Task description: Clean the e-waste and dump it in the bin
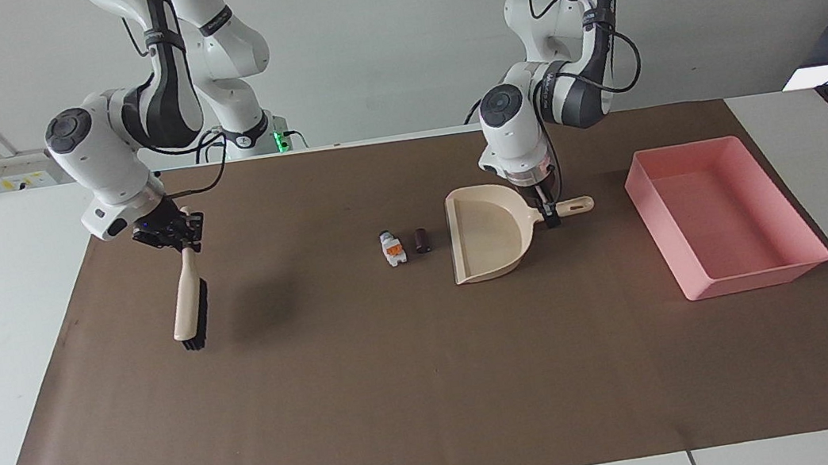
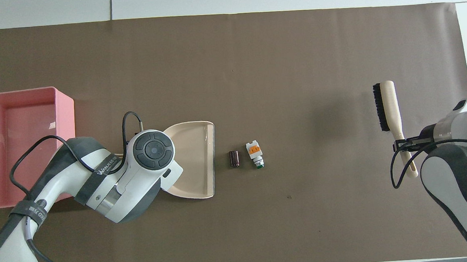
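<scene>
The e-waste lies mid-mat: a white blocky piece with an orange mark [image 1: 392, 249] [image 2: 255, 153] and a dark cylinder [image 1: 422, 240] [image 2: 234, 158], just off the open mouth of the beige dustpan [image 1: 486, 243] [image 2: 194, 159]. My left gripper [image 1: 549, 212] is down at the dustpan's handle [image 1: 574, 205]; the arm's wrist hides it in the overhead view. My right gripper [image 1: 172, 232] [image 2: 404, 146] is shut on the handle of a beige brush with black bristles [image 1: 189, 304] [image 2: 386, 104] and holds it off the mat. The pink bin [image 1: 724, 216] [image 2: 15, 140] stands at the left arm's end.
A brown paper mat [image 1: 403, 394] covers most of the white table. The brush's shadow [image 1: 263, 300] falls on the mat beside it, toward the e-waste. The bin holds only a small pale scrap [image 2: 52, 125].
</scene>
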`<action>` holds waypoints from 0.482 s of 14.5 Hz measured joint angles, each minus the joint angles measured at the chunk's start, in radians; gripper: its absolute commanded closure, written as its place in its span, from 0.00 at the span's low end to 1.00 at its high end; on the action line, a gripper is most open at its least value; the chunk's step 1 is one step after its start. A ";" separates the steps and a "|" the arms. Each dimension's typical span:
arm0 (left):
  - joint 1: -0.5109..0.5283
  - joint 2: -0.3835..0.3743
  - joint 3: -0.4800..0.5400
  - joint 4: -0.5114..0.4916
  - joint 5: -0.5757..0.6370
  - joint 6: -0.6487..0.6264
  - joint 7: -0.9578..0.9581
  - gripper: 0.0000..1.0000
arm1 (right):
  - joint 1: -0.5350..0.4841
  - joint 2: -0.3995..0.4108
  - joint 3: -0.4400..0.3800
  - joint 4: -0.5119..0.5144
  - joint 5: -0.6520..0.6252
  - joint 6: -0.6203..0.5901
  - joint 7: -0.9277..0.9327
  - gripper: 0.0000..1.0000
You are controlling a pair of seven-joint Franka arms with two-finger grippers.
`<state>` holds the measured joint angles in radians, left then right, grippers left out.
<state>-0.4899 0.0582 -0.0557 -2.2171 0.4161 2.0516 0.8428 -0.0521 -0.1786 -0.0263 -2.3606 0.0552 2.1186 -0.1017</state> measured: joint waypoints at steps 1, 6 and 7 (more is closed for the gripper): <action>-0.005 0.000 0.000 0.000 0.008 -0.003 -0.002 0.91 | 0.048 -0.010 0.010 0.009 0.000 -0.018 0.063 1.00; -0.008 -0.004 0.001 0.061 0.017 -0.117 -0.001 1.00 | 0.377 -0.031 0.034 0.001 -0.001 -0.058 0.468 1.00; -0.008 -0.005 0.000 0.079 0.019 -0.140 0.007 1.00 | 0.435 -0.029 0.035 -0.007 -0.002 -0.057 0.533 1.00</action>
<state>-0.4979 0.0537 -0.0552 -2.1383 0.4347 1.9118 0.8500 0.3833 -0.2080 0.0086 -2.3676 0.0530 2.0616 0.4310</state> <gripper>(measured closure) 0.678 0.744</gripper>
